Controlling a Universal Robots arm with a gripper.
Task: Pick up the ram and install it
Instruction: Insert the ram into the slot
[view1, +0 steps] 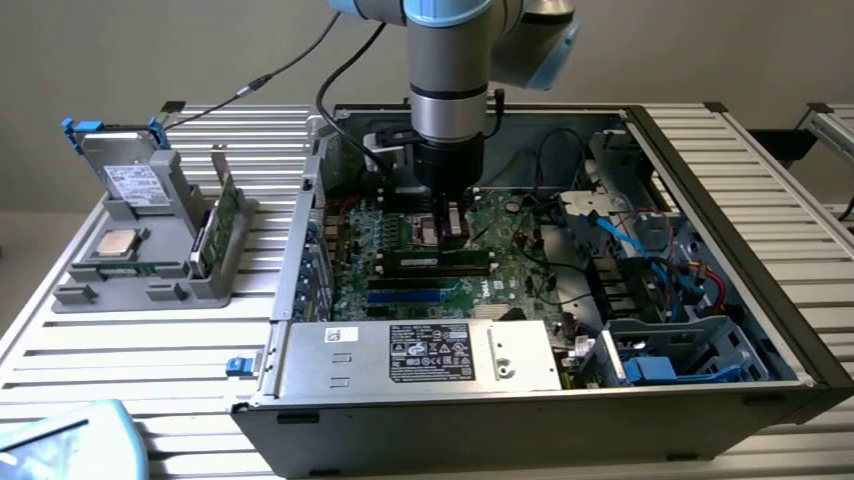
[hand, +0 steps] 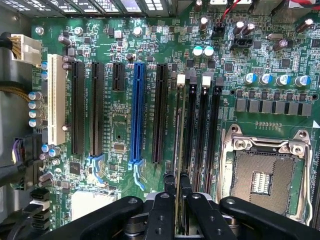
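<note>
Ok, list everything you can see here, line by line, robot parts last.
computer case: one, black, open, on the slatted table
motherboard: one, green, inside the case
power supply: one, silver, inside the case
CPU socket: one, silver, empty
memory slots: four, black, beside the CPU socket
ram: one, dark green, edge-on along a memory slot
expansion slots: one blue, one white, four black, on the motherboard
holder: one, grey, exterior view's left of the case
processor chip: one, silver, on the holder
hard drive: one, silver, upright in the holder
green card: one, upright in the holder
pale blue object: one, exterior view's lower left corner
arm: one, silver and blue, above the motherboard
claw: one, black, shut on the ram
</note>
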